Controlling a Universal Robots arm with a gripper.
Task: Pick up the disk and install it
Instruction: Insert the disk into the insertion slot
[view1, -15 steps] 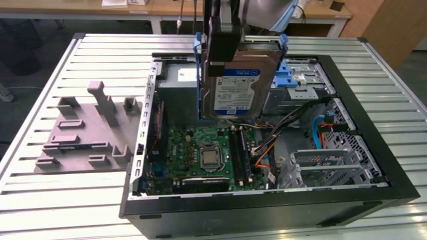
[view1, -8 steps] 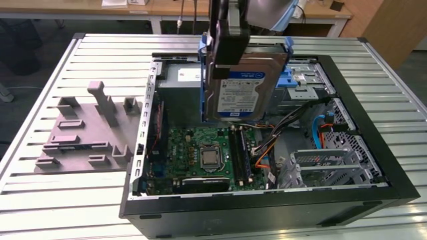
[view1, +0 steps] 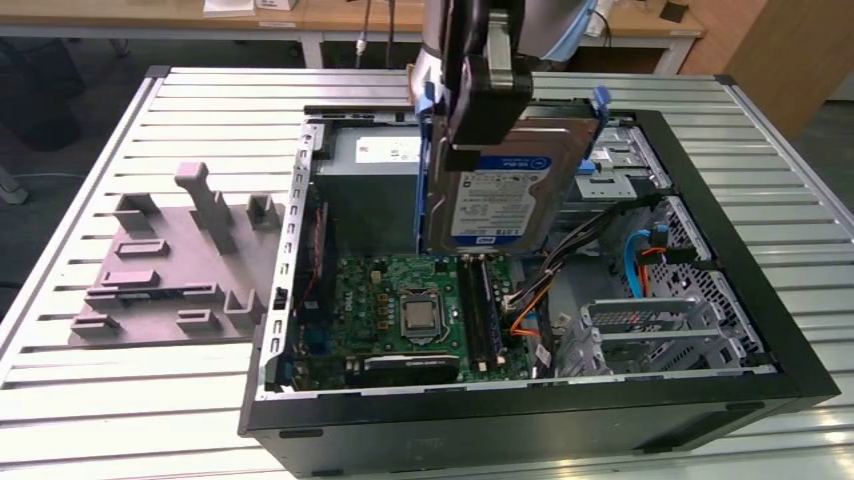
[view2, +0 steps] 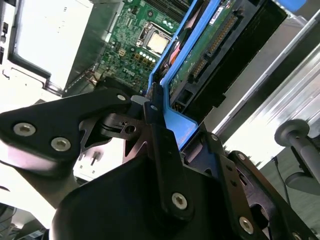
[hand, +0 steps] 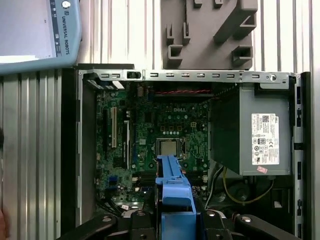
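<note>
Blue-framed disk (view1: 521, 195) hangs on edge above the open case (view1: 534, 430), over the motherboard (view1: 400, 300), and looks clear of it. Gripper (view1: 470, 140) is clamped on the frame's top edge, probably to keep the connectors free and the drive clear of the case walls.

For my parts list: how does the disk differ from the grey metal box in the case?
The disk hangs on edge in the gripper over the case; the grey metal box sits inside it. The disk has a blue frame and white-and-blue label; the box is bare grey with a small white sticker. The disk is smaller than the box. Both are rectangular metal.
</note>
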